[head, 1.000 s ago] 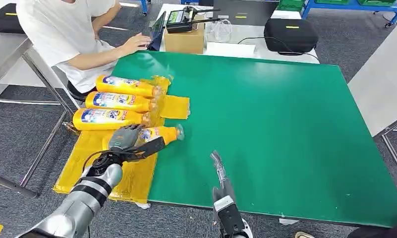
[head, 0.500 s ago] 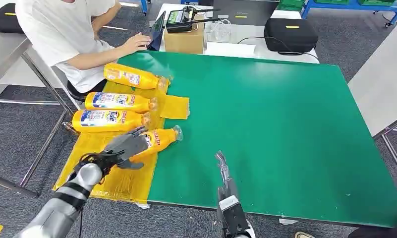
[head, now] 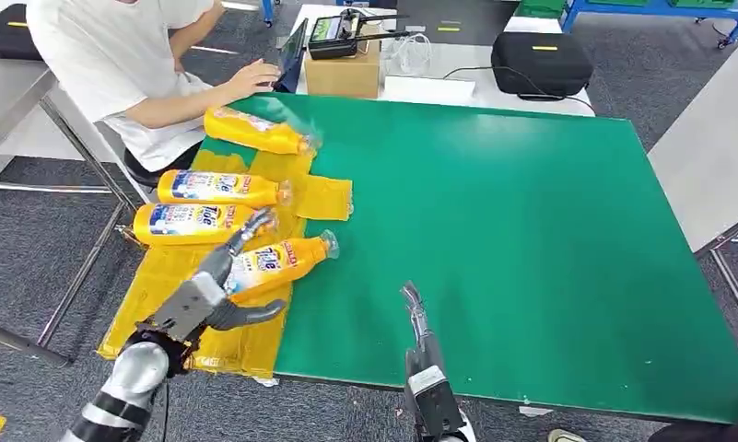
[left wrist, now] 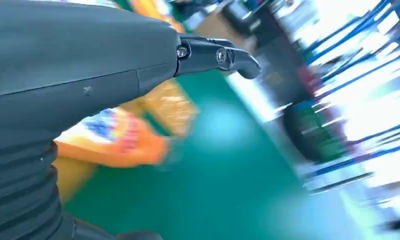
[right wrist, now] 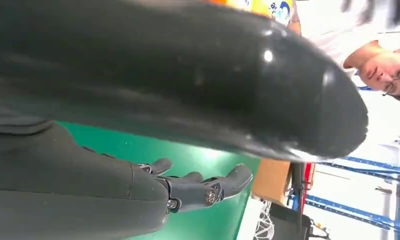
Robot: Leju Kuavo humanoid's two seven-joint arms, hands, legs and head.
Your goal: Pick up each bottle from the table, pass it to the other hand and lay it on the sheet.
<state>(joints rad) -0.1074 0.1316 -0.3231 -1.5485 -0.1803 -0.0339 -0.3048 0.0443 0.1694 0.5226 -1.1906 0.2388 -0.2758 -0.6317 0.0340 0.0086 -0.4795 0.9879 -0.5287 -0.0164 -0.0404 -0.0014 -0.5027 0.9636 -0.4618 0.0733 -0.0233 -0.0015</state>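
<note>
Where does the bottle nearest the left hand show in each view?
Head view: bottle lying at the sheet's edge, lower left, just ahead of the left hand.
Left wrist view: blurred orange, left of centre.
Right wrist view: cannot tell.
Shared landmark: green table.

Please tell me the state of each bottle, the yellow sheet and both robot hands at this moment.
Nearest bottle: lying on the sheet, released.
Two middle bottles: lying side by side on the sheet.
Far bottle: tilted, blurred.
Yellow sheet: spread flat, hanging over the table edge.
Left hand: open, fingers spread.
Right hand: open, empty.
</note>
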